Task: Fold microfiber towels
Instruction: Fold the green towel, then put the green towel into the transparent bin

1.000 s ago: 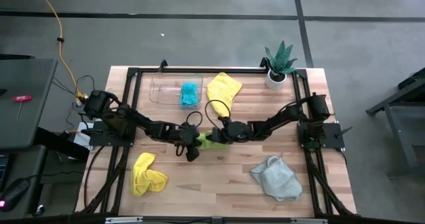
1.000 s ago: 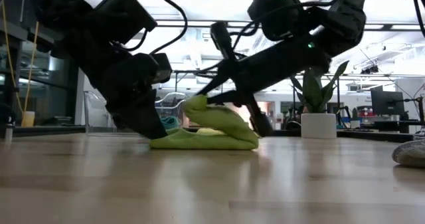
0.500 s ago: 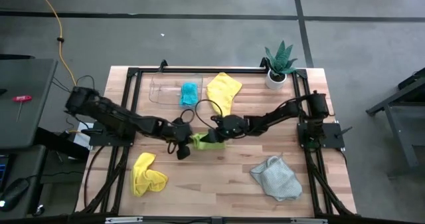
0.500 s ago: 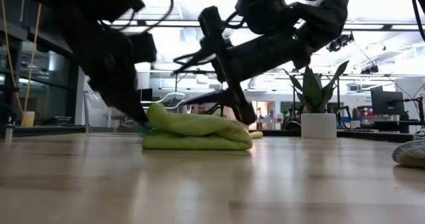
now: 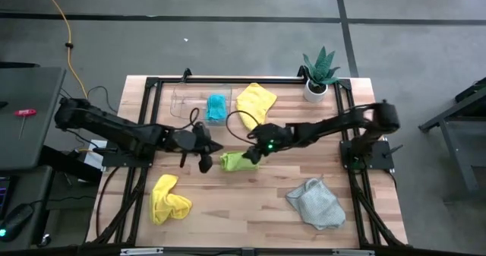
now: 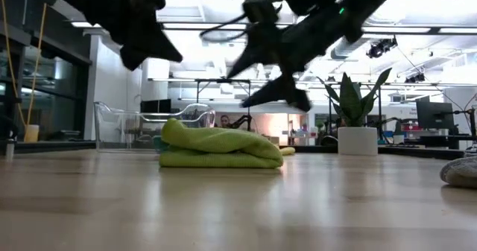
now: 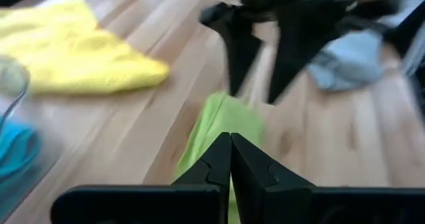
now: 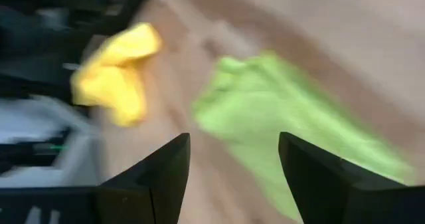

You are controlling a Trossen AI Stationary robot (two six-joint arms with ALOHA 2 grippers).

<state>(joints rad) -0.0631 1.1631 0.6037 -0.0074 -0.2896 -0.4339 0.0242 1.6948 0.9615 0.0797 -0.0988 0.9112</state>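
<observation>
On your wooden counter [image 5: 250,203] lies the plush lime green towel [image 5: 238,161], folded into a soft, thick pad. Your right gripper [image 5: 251,154] hangs partly open above it; your left gripper [image 5: 203,145] is pinched closed, empty.

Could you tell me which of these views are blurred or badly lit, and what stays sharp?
Right wrist view: heavy motion smear over the lime green towel and a yellow towel. Left wrist view: soft, its own shut left pincer sharpest. Low view: arms silhouetted against bright ceiling lights, folded towel crisp. High view: evenly lit, sharp.
</observation>
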